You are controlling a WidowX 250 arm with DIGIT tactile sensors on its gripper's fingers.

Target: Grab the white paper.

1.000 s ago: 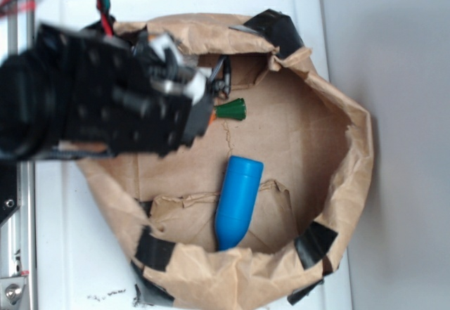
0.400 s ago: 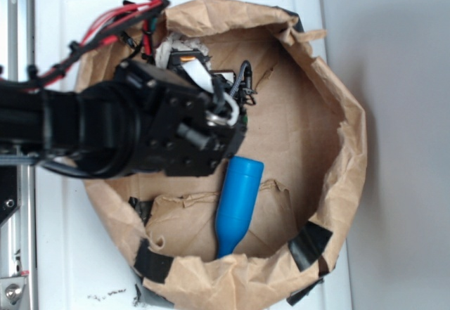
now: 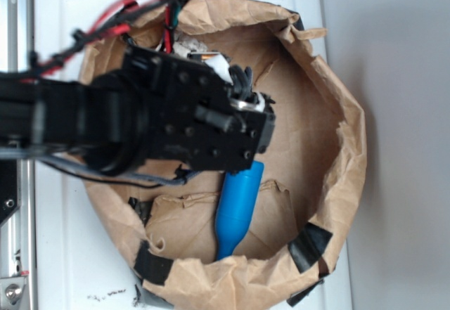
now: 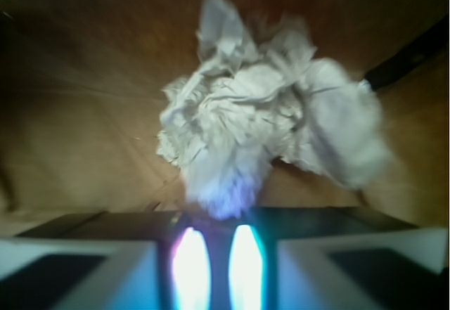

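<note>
**White paper close before the gripper inside the brown bag**

The white paper, a crumpled off-white ball with grey folds, is seen in the wrist view filling the middle of the picture, resting on the brown floor of the paper bag. Its lower edge reaches down to the blurred, glowing parts at the bottom of that view; whether it is touched there cannot be told. In the exterior view only a small pale scrap of it is visible past the top of the arm, near the bag's upper-left wall.

The gripper is held low within the bag, and its black body covers much of the bag's left half. How far the fingers are spread cannot be told: they are hidden by the body from outside and blurred in the wrist view. Nothing is seen gripped.

A blue bottle-shaped object lies just below the gripper body, its narrow end pointed toward the bag's lower rim. Bare brown floor is left open to the right of the gripper, up to the bag's rolled right wall. Black tape patches are seen on the lower rim. The bag sits on a white table, with red cables running along the arm.
</note>
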